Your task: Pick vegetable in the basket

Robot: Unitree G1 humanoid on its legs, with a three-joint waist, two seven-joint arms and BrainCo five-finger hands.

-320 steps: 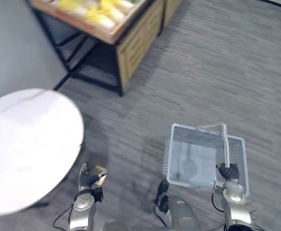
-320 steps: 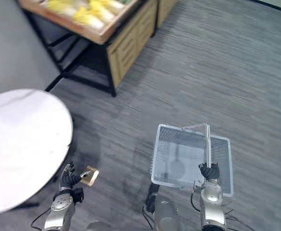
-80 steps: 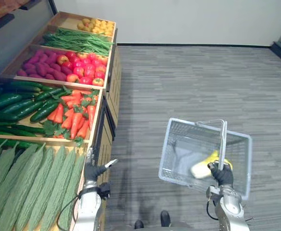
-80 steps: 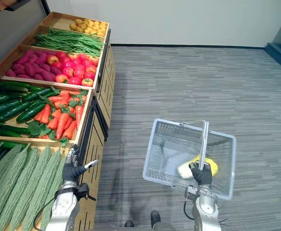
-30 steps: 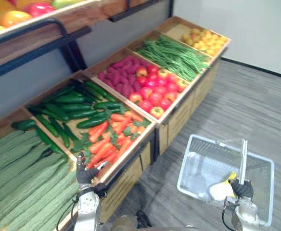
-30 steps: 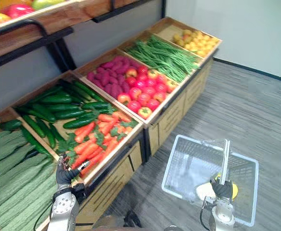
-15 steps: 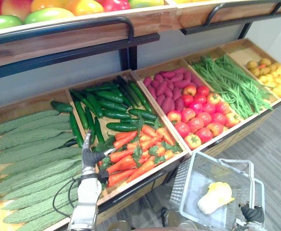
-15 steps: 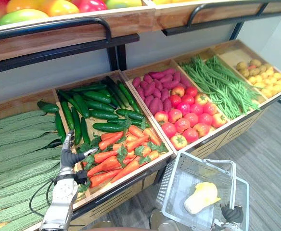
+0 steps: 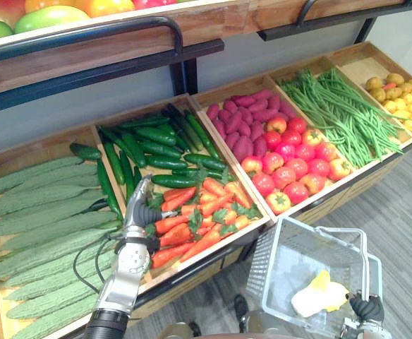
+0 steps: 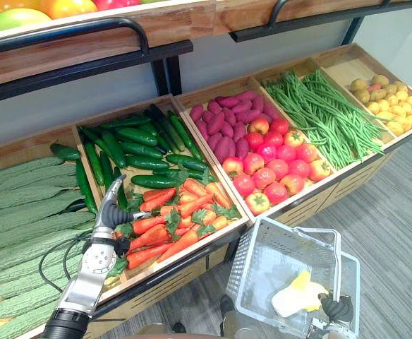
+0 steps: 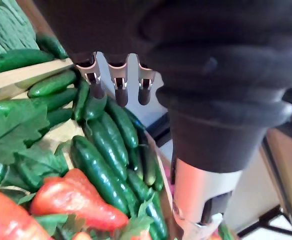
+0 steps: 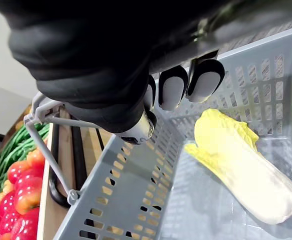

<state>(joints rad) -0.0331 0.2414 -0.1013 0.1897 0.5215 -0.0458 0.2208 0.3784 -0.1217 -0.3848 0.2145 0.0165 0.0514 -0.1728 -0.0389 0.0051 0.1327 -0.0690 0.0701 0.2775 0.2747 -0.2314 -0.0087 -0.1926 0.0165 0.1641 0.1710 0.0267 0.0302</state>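
My left hand (image 9: 140,210) hovers open over the front left corner of a wooden crate holding carrots (image 9: 203,220) and cucumbers (image 9: 149,145). In the left wrist view its straight fingers (image 11: 117,84) point across the cucumbers (image 11: 102,167), touching nothing. My right hand (image 9: 367,309) is at the lower right, shut on the handle of a grey plastic basket (image 9: 285,234). Its fingers (image 12: 174,89) curl round that handle. A pale yellow cabbage (image 9: 320,296) lies inside the basket (image 12: 136,200), also seen as the cabbage (image 12: 242,171) up close.
The sloped stand also holds bitter gourds (image 9: 37,212) at the left, and purple sweet potatoes (image 9: 245,131), tomatoes (image 9: 291,169), green beans (image 9: 340,113) and small yellow fruit (image 9: 402,90) to the right. A dark-railed upper shelf (image 9: 86,42) with fruit overhangs the back. Grey floor lies at the lower right.
The camera has swung from the floor round to the produce stand. My left hand has reached further over the carrots toward the cucumbers. My right hand still holds the basket.
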